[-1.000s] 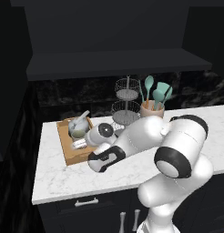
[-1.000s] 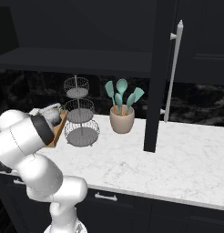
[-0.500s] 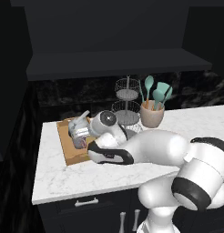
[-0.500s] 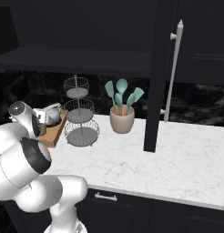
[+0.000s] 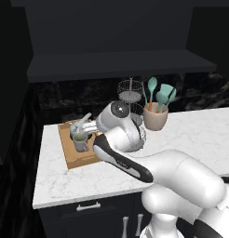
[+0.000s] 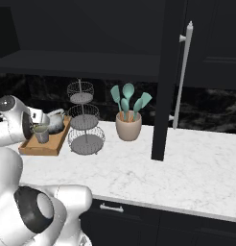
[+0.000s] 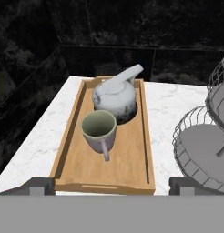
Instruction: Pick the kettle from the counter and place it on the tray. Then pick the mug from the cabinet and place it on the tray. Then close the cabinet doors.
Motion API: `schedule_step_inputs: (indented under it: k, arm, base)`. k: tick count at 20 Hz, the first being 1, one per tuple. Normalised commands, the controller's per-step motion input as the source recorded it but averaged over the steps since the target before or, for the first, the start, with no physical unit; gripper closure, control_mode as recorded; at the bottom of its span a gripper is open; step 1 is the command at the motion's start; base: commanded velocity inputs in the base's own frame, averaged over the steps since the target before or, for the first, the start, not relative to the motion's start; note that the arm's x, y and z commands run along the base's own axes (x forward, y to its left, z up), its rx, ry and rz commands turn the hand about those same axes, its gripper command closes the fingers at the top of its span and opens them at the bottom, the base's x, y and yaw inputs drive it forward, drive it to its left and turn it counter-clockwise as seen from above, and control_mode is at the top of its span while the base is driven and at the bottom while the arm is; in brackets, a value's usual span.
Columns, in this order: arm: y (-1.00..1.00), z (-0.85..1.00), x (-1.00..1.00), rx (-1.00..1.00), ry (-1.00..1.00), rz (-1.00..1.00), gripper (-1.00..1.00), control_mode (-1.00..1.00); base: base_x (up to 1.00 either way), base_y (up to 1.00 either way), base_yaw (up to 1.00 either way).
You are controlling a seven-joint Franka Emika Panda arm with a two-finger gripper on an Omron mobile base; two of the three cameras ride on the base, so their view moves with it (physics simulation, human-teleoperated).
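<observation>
The wooden tray (image 7: 70,150) lies on the white marble counter (image 7: 164,109). On it the grey kettle (image 7: 114,98) stands at the far end, spout pointing left. The pale mug (image 7: 99,129) stands upright just in front of it, handle toward my hand. My gripper (image 7: 113,185) hangs open above the tray's near rim, apart from the mug and holding nothing. From the left base, my gripper (image 5: 84,128) is over the mug (image 5: 80,142) and tray (image 5: 74,158). From the right base I see the kettle (image 6: 55,121), mug (image 6: 41,133), tray (image 6: 38,149) and gripper (image 6: 37,120).
A three-tier wire stand (image 6: 84,120) is right beside the tray, and a tan crock of teal utensils (image 6: 128,126) stands further right. The dark cabinet shelf (image 5: 116,62) is overhead. An open cabinet door (image 6: 170,81) with its silver handle (image 6: 183,72) juts over the counter.
My hand has lifted and drawn back from the mug, jaws open throughout, while the elbow swung back. The mug and kettle have stayed put on the tray.
</observation>
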Motion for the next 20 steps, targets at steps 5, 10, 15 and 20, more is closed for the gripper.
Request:
schedule_step_inputs:
  k: [5, 10, 15, 20]
  arm:
    - [-0.36, 0.50, -0.60, 0.00, 0.00, 0.00, -1.00, -1.00]
    - [-0.31, 0.46, -0.56, 0.00, 0.00, 0.00, -1.00, -1.00]
    - [-0.18, 0.41, -0.46, 0.00, 0.00, 0.00, -1.00, -1.00]
    - [-0.20, 0.29, -0.51, 0.00, 0.00, 0.00, -1.00, -1.00]
  base:
    - [0.00, 0.00, 0.00]
    - [0.00, 0.00, 0.00]
    - [0.00, 0.00, 0.00]
    - [0.00, 0.00, 0.00]
